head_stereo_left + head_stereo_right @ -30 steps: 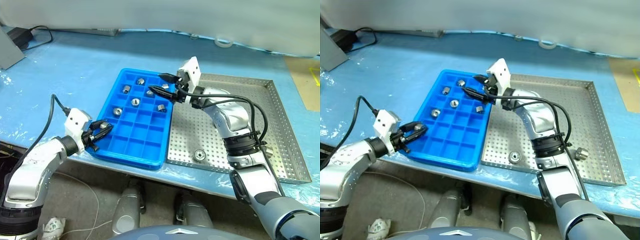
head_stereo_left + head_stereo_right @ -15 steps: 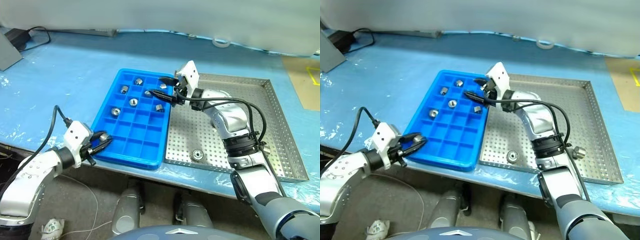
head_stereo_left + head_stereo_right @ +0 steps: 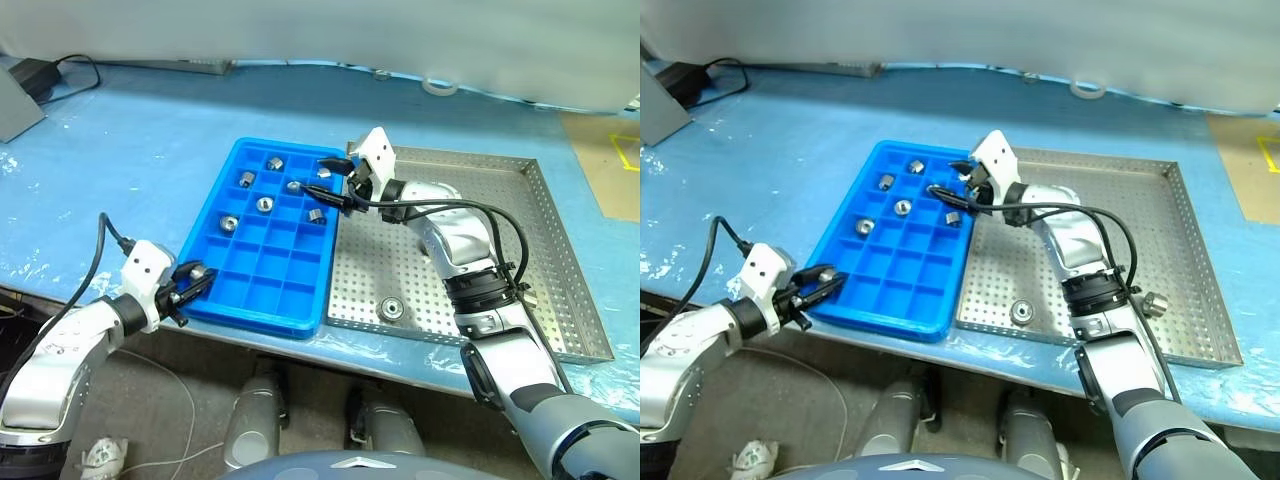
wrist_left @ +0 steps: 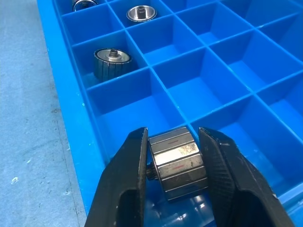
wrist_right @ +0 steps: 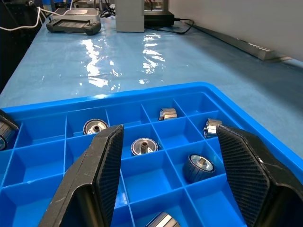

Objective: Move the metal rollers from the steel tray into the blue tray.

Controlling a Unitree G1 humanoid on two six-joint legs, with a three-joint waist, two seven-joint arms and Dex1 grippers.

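The blue tray (image 3: pixel 270 290) lies mid-table with the steel tray (image 3: pixel 560 250) against its right side. Several metal rollers (image 3: pixel 265 204) sit in the blue tray's far compartments. One roller (image 3: pixel 393 309) lies on the steel tray's near floor, and another (image 3: pixel 1154 302) shows beside my right forearm. My left gripper (image 3: pixel 197 277) hangs over the blue tray's near-left corner, shut on a roller (image 4: pixel 177 161). My right gripper (image 3: pixel 315 174) hovers open above the tray's far-right cells, with nothing between its fingers (image 5: pixel 106 165).
A pale blue sheet (image 3: pixel 140 150) covers the table, whose front edge runs just below both trays. At the far left are a black adapter (image 3: pixel 30 70) with its cable and a grey box (image 3: pixel 15 105). A tape roll (image 3: pixel 437 87) lies at the back, brown board (image 3: pixel 605 165) far right.
My left gripper has drawn slightly back and down toward the blue tray's near-left corner, still holding its roller. The right gripper has come down slightly. The whole view has shifted a little.
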